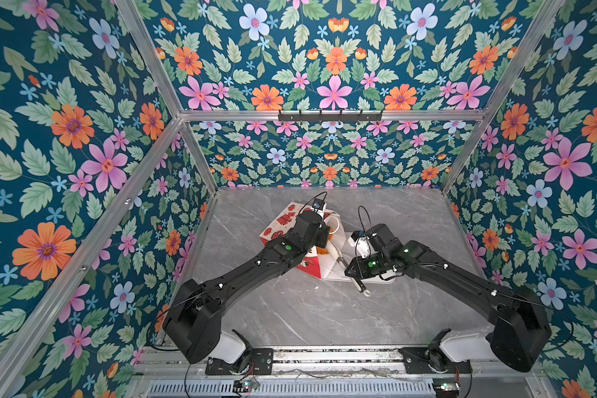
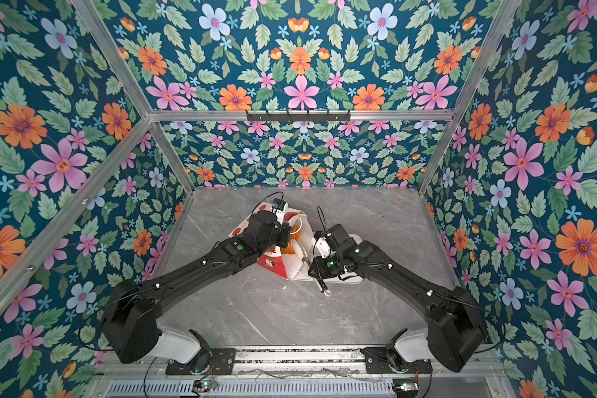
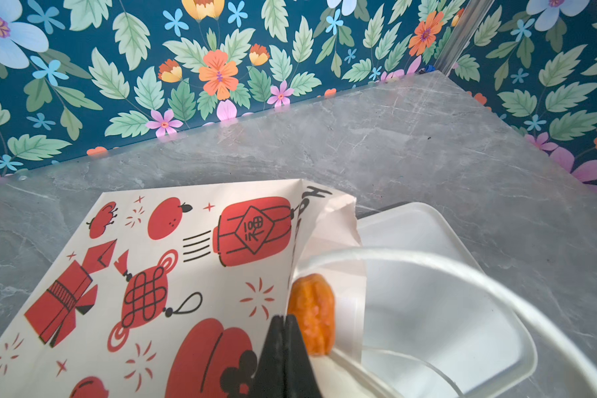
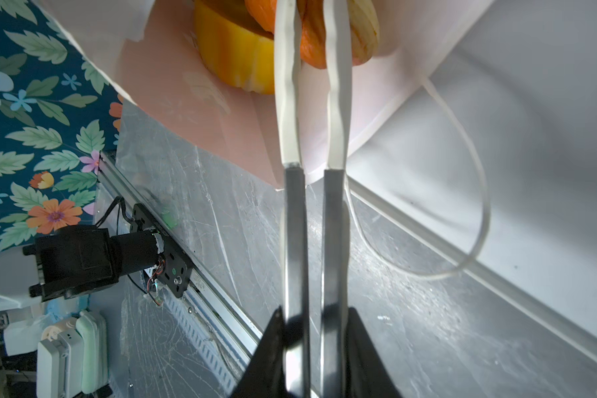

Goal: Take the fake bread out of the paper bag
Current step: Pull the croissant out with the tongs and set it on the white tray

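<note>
Slippage is judged the main risk: the fake bread (image 4: 231, 51) is glossy. The white tips of the tongs (image 4: 295, 241), squeezed between the clamped fingers of the right gripper (image 4: 316, 358), are set either side of an orange-brown piece just inside the mouth, so a weak pinch could let it drop back. A white cord handle (image 4: 476, 172) is looped beside the tongs and could be snagged, dragging the paper bag (image 3: 152, 275). The left gripper (image 3: 285, 344) is seen with fingers pressed together at the mouth's upper edge; whether paper is pinched cannot be told. The bag is laid on its side on the table (image 1: 290, 310), long axis roughly left to right in both top views, mouth turned towards the white tray (image 3: 428, 220).
</note>
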